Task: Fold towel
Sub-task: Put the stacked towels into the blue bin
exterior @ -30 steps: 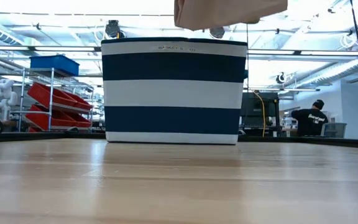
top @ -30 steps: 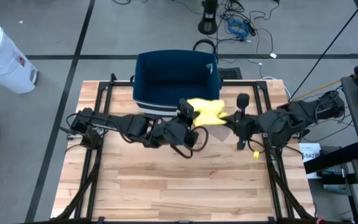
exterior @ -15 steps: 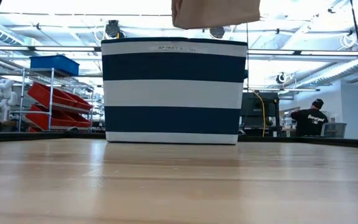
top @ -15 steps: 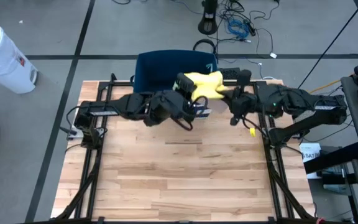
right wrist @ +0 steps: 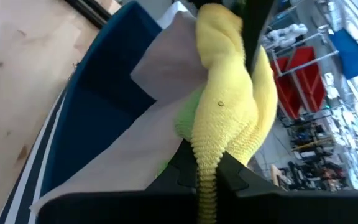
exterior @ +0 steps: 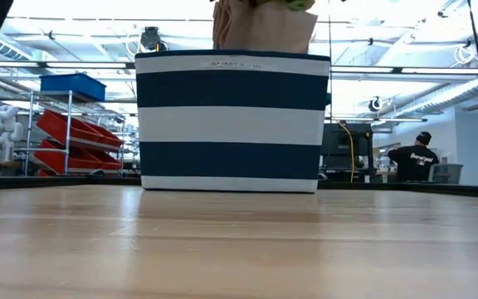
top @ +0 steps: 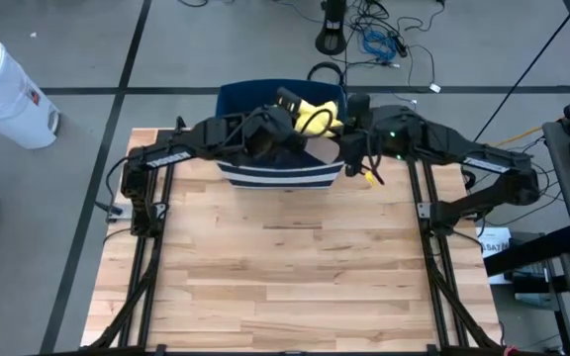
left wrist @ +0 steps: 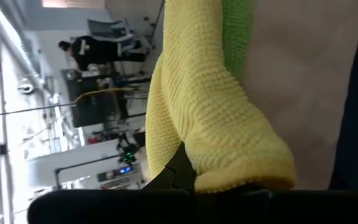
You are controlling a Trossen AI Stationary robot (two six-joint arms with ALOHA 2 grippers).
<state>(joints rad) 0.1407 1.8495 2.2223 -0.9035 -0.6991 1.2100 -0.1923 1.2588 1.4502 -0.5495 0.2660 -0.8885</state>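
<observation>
Across the near part of the pale wooden slatted table (top: 285, 287) nothing but bare planks shows, and in the low view the board runs level to the navy-and-white striped fabric basket (exterior: 232, 120) standing at the far edge. From above, the basket's dark blue rim (top: 255, 94) sits between the two black arms, which both reach over its open top.

Above that opening hangs the yellow knitted towel (top: 315, 116), bunched together with a green cloth (left wrist: 238, 31) and a pale beige sheet (exterior: 264, 29) that shows just over the basket's rim in the low view. The left gripper (top: 287, 111) has its fingers closed tight on one end of the towel; its wrist view shows the yellow knit pinched right at the dark fingertips (left wrist: 179, 171). The right gripper (top: 349, 119) is likewise clamped shut on the other end, with the knit squeezed between its fingers (right wrist: 185, 168) and the basket's blue inner wall (right wrist: 104, 93) below it.

Beyond the table, red bins on a shelf rack (exterior: 77, 133) stand at the left of the room, and a person in dark clothing (exterior: 412, 158) sits far off at the right.
</observation>
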